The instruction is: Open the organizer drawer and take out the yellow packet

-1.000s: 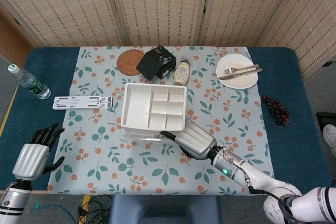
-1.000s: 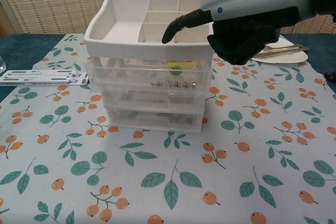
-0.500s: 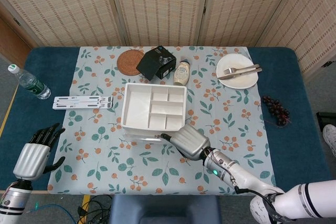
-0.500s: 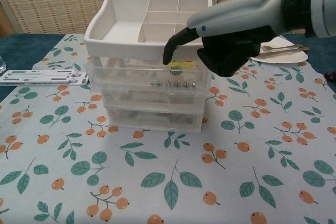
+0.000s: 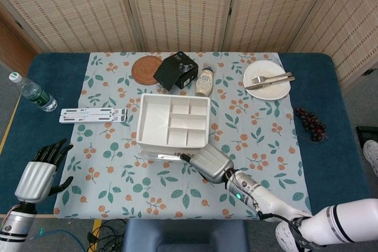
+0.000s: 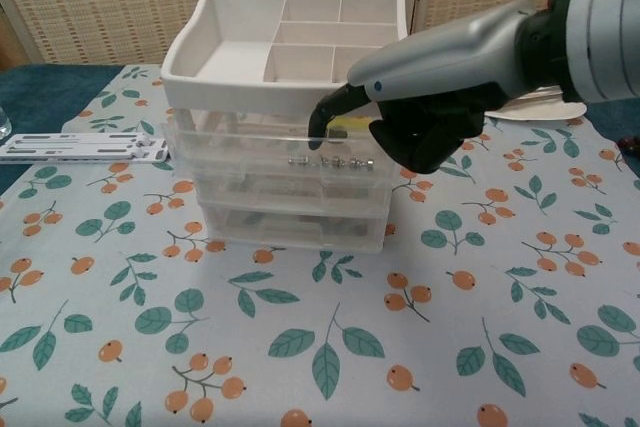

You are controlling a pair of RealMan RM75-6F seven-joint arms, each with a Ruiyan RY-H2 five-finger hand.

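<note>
A white organizer (image 6: 285, 137) stood on the leaf-and-berry tablecloth (image 6: 300, 337), its divided top tray above three clear drawers. The right hand (image 6: 400, 112) hung in front of the top drawer (image 6: 250, 142), one dark finger (image 6: 325, 119) extended down to the drawer's upper edge, the others curled under the palm. A sliver of the yellow packet (image 6: 345, 125) showed behind that finger. A white rack (image 6: 85, 150) lay flat at the left.

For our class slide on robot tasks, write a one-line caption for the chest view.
Right hand reaches its fingertip to the top clear drawer of the organizer.
</note>
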